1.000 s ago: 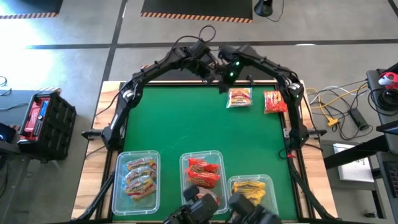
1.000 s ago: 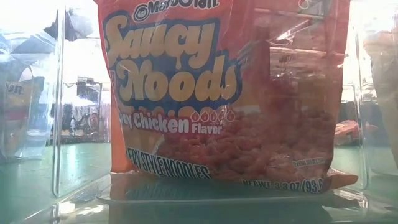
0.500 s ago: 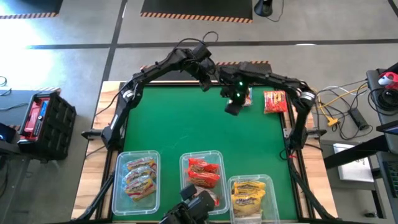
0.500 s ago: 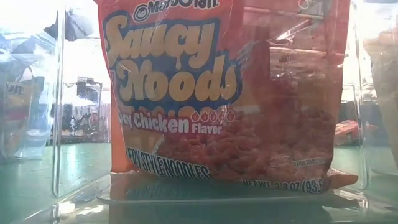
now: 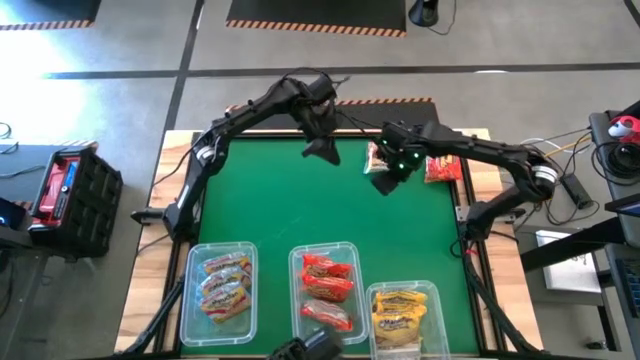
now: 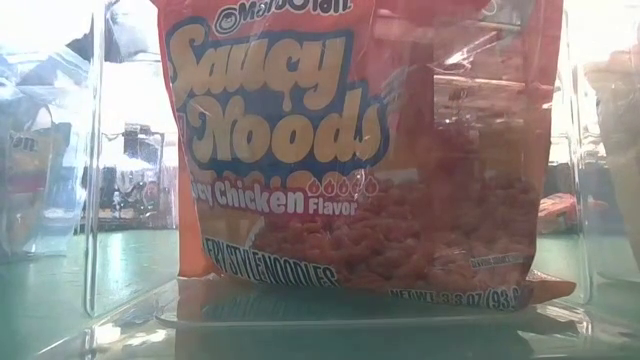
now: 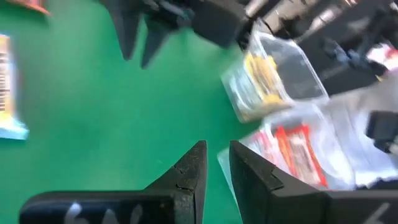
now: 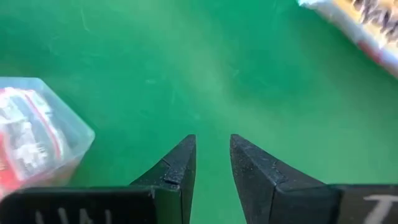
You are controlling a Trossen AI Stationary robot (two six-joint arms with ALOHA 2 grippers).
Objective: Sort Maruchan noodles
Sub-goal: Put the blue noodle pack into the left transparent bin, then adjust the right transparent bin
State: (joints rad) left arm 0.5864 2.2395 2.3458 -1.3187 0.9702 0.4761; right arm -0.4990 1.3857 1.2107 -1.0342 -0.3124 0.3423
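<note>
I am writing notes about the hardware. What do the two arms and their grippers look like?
Both arms are dark, slim and jointed, with black cables looping along them. The left gripper and right gripper each end in two black, wedge-shaped fingers. A small green light glows near the right wrist. Faint pale lettering marks the finger bases.

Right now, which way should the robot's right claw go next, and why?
Probably a little back and down onto the loose orange-pink packet at the far edge. The right gripper hangs just in front of it holding nothing, fingers slightly apart, and that packet and the red packet still lie outside the bins.
</note>
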